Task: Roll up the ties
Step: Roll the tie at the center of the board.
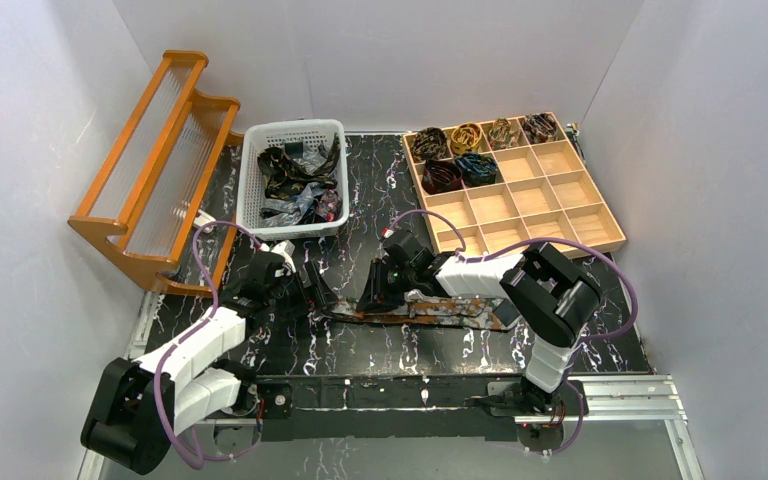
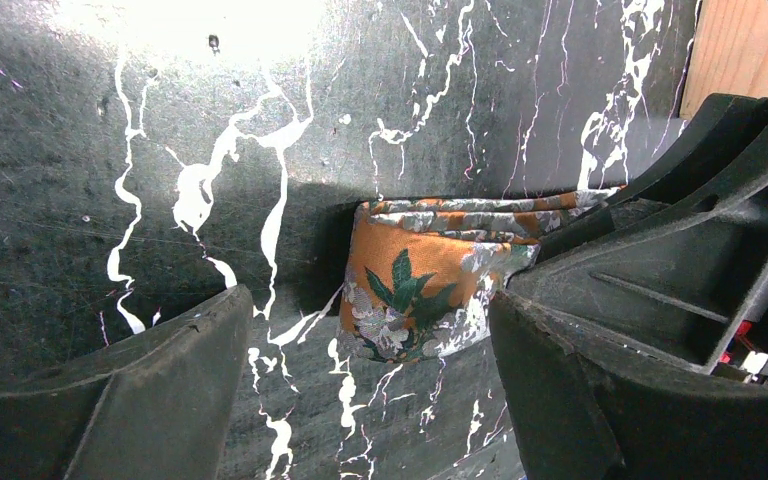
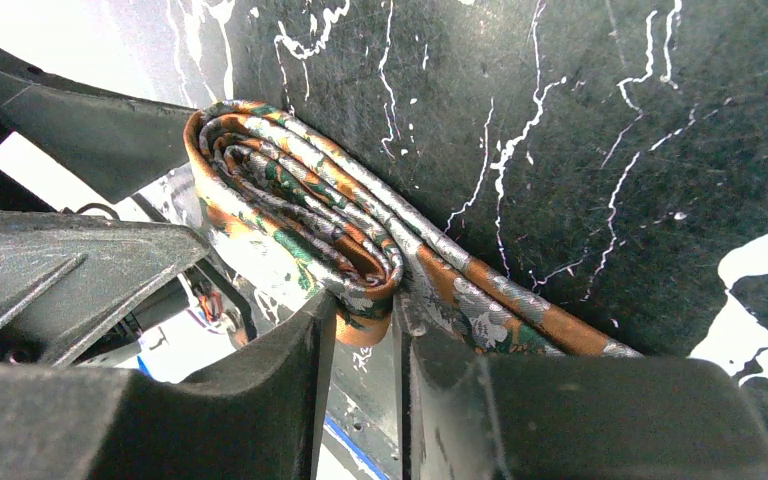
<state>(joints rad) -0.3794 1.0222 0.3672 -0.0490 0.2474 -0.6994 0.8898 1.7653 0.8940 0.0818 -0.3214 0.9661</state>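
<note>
A brown-orange tie with grey and green flowers [image 1: 450, 312] lies stretched along the near middle of the black marbled table. Its left end is folded into a small flat coil [image 3: 290, 200]. My right gripper [image 3: 365, 305] is shut on that coil, with fabric pinched between its fingers; in the top view this gripper [image 1: 375, 295] is at the tie's left end. My left gripper [image 2: 368, 305] is open, and the coil's end [image 2: 415, 290] stands just beyond its spread fingers, touching neither. In the top view the left gripper [image 1: 316, 290] faces the right one closely.
A white basket [image 1: 295, 135] of loose ties stands at the back centre. A wooden compartment tray [image 1: 535, 200] at the back right holds several rolled ties [image 1: 460, 150] in its far cells. A wooden rack [image 1: 150, 170] stands at the left.
</note>
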